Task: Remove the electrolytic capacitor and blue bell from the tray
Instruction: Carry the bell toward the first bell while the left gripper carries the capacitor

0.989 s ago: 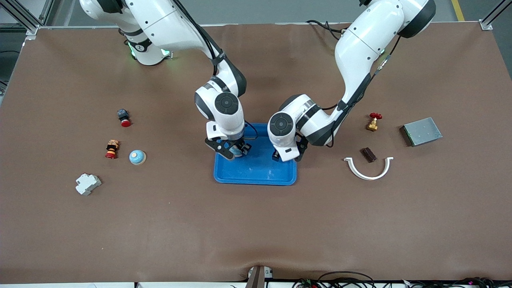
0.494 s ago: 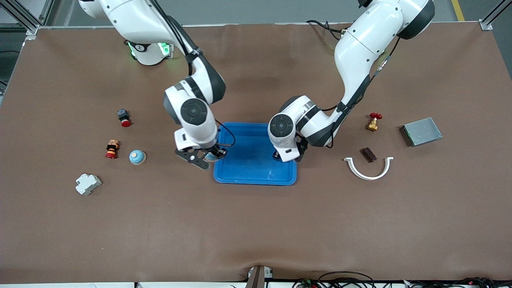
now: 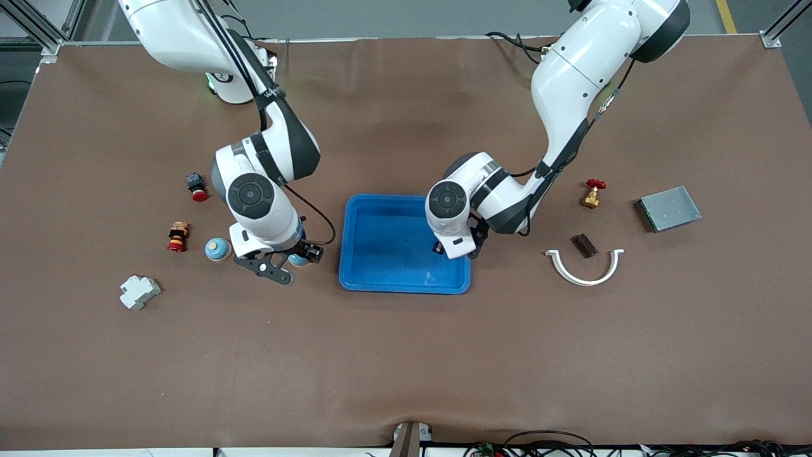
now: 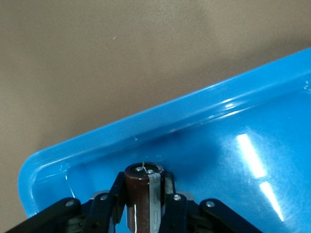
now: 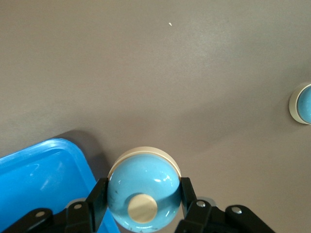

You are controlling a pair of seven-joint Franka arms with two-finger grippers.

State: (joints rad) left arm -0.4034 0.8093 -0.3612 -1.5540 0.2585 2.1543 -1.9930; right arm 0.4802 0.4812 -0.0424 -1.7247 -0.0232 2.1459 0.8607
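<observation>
A blue tray (image 3: 406, 279) lies mid-table. My left gripper (image 3: 453, 247) hangs low over the tray's corner at the left arm's end, shut on a dark brown capacitor (image 4: 141, 191) with a grey stripe. The capacitor stands upright between the fingers above the tray floor (image 4: 228, 160). My right gripper (image 3: 288, 258) is over the bare mat beside the tray, shut on a light-blue bell (image 5: 143, 189) with a cream button. A second blue bell (image 3: 217, 249) rests on the mat toward the right arm's end, and it also shows as a bell (image 5: 303, 103) in the right wrist view.
Toward the right arm's end lie a red push button (image 3: 196, 186), a red-and-orange part (image 3: 177, 236) and a white breaker (image 3: 139, 291). Toward the left arm's end lie a brass valve (image 3: 592, 193), a dark block (image 3: 584, 245), a white curved clip (image 3: 585, 266) and a grey box (image 3: 668, 208).
My right arm carried the bell from over the tray out toward the right arm's end, near the second bell. My left gripper stayed put and closed on the capacitor.
</observation>
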